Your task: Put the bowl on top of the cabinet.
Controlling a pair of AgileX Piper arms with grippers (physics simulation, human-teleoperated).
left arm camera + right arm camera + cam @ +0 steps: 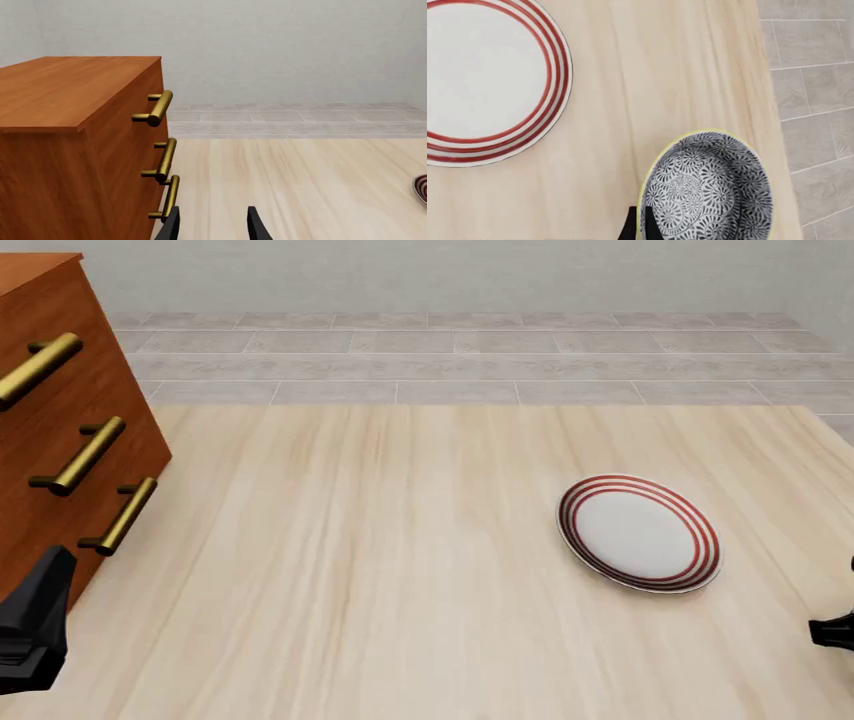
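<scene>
Left wrist view: cabinet (73, 145) fills one side of frame, flat wood top in sight, three brass handles (159, 107) down its front; left gripper (212, 225) w/ two dark fingers (170, 226) spread apart, nothing between them, bare bench (300, 185) under the gap; one finger reads close to the lowest handle but can't tell if touching. Sliver of the red-ringed plate (420, 187) at frame edge. No bowl here. Front view: cabinet (67, 420) at far left of bench (374, 570), plate (638, 532) on the right half, well apart from cabinet; left arm (34, 625) dark at lower left, just by the cabinet's near corner; a scrap of right arm (834, 628) at the right edge. Bowl not in this view, so prob. sits off-frame, near-right. Right wrist view: bowl (710, 187) upright on bench (627, 75), close to bench's edge w/ tiled floor (814, 100) beyond, plate (484, 75) near but not touching it. Right gripper (638, 225): fingers nearly together, astride the bowl's cream rim, one tip outside, one just inside; looks like pinching the rim, though whether it's truly clamped I can't tell. Judgement: right arm is the nearer by far; bowl is round so no long axis to match; cabinet lies clear across the bench, on the left arm's side, so carry is long & needs lift above the cabinet top.
</scene>
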